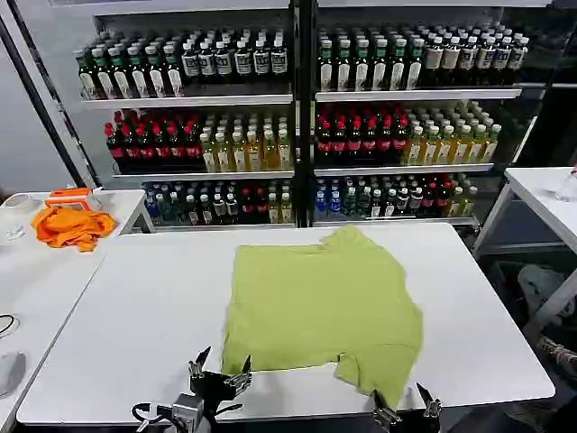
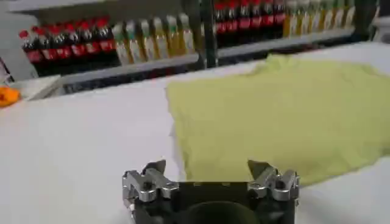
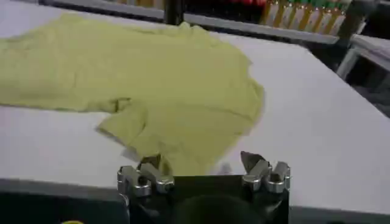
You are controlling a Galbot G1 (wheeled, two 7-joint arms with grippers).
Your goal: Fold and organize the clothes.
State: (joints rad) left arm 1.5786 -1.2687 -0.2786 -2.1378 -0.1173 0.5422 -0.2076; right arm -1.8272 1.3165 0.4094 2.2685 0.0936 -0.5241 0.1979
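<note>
Head view: lime T-shirt (image 1: 320, 307) lies spread on the white worktop (image 1: 144, 316), one sleeve reaching the near edge; left gripper (image 1: 218, 377) and right gripper (image 1: 406, 408) hover at that edge, jaws apart and empty. Left wrist view: plain matte cotton, lightly rumpled, likely light, limp and prone to bunching. Right wrist view: the near sleeve (image 3: 177, 131) looks the easiest pinch point.

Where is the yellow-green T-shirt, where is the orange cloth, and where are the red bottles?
T-shirt (image 1: 315, 302), head view: middle of its flat body.
Orange cloth (image 1: 72, 225), head view: centre of the crumpled heap on the side table.
Red bottles (image 1: 153, 140), head view: middle of the left shelf's row.
</note>
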